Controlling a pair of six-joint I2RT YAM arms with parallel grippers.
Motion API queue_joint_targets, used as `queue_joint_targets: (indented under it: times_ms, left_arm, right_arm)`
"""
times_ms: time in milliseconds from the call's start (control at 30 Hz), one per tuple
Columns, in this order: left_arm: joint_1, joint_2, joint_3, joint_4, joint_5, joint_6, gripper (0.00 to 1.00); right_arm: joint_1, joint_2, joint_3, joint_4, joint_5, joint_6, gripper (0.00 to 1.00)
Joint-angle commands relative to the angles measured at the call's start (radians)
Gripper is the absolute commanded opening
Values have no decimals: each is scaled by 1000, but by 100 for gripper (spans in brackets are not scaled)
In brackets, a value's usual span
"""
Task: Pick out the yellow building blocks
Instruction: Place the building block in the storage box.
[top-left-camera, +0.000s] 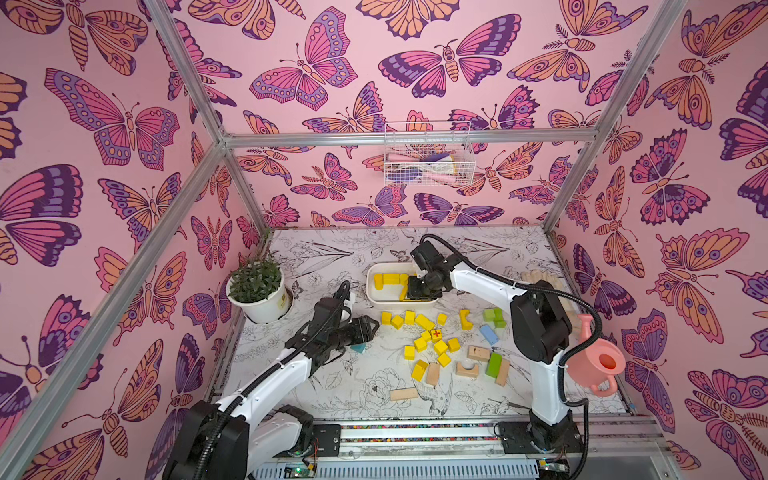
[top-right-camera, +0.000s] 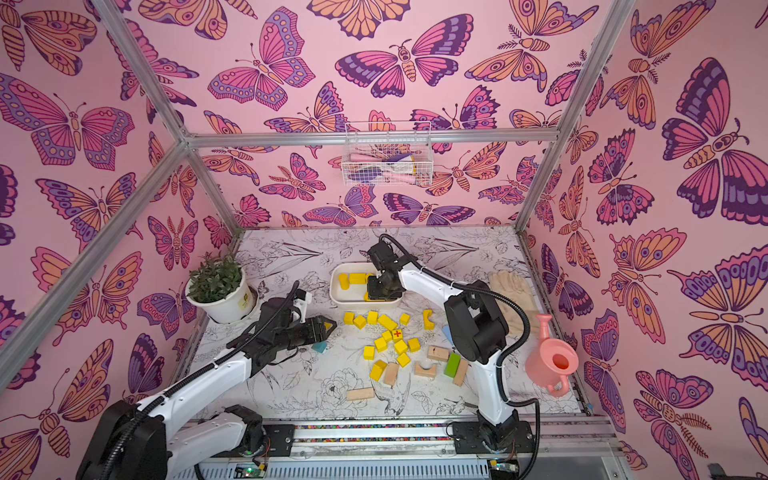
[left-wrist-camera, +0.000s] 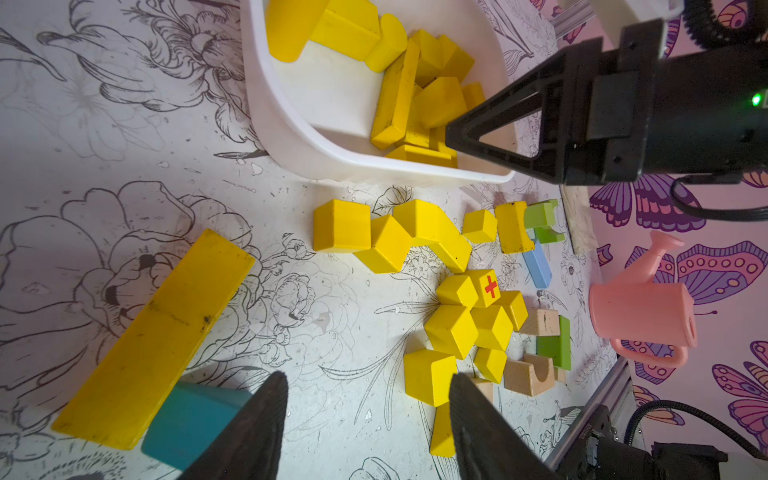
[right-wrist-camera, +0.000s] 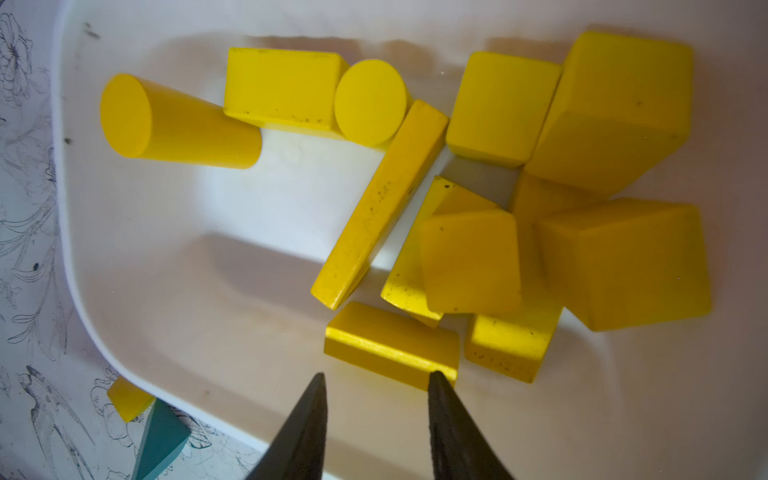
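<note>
Starting at the left: note the left gripper (left-wrist-camera: 368, 376) hanging low over the table (top-left-camera: 311, 374), released and empty, just beside a long yellow bar (left-wrist-camera: 158, 336) and a teal block (left-wrist-camera: 191, 419). Take this bar with the left arm. Come down straight and close across the narrow width of the bar, not along the length. Mind the teal block touching one end; lift gently to leave it behind.

Further right, find the white tray (top-left-camera: 370, 286) holding many yellow building blocks (right-wrist-camera: 469, 262), with more lying loose on the table just near of the tray, among them the cube with the red cross (top-left-camera: 436, 333).

Then the right gripper (right-wrist-camera: 377, 374): poised over the right part of the tray, jaws apart, grasping nothing. Raise it clear of the tray rim before swinging toward the loose cluster. Begin with the outer cubes, since the middle ones touch each other. Stay away from the tan blocks (top-left-camera: 478, 353) and the green block (top-left-camera: 494, 363) at the right.
</note>
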Motion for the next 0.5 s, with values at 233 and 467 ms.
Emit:
queue_joint_targets:
  times_ms: [233, 467]
  left_arm:
    - [9, -12, -15, 13, 13, -4, 63]
    - [9, -14, -15, 13, 14, -5, 63]
  right_arm:
    - [3, -165, -63, -48, 104, -37, 41]
    - [-41, -332, -239, -27, 169, -65, 40]
